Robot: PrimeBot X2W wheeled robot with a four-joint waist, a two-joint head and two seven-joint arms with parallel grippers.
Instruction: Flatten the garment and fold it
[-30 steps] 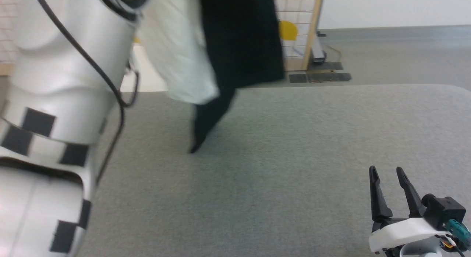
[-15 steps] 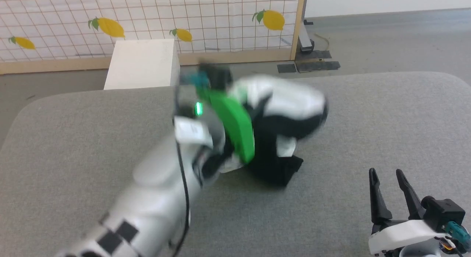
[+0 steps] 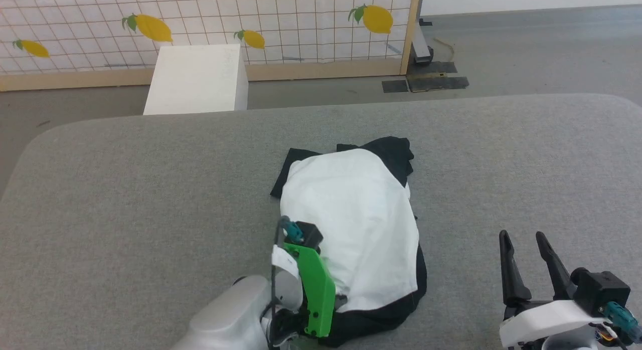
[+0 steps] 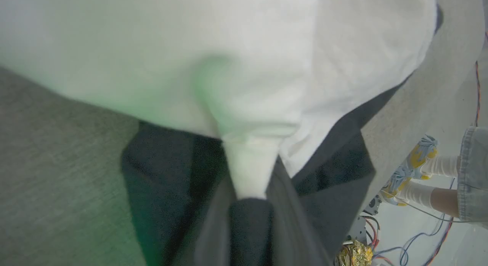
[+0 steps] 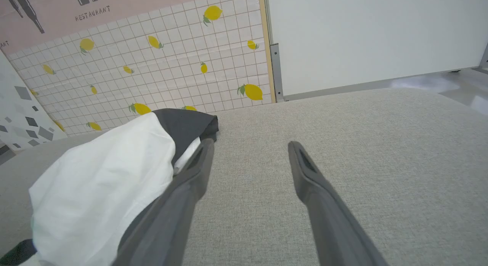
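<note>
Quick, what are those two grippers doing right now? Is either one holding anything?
Left gripper: closed, pinching the garment.
Right gripper: open, holding nothing.

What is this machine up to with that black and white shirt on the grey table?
A two-armed robot is trying to flatten and fold the garment. The left gripper is pinching a bunch of its white cloth at the near edge. The right gripper is open and empty, off to the side and apart from the cloth. The garment lies rumpled on the table, with black parts tucked under, so it is not yet flat or folded.
</note>
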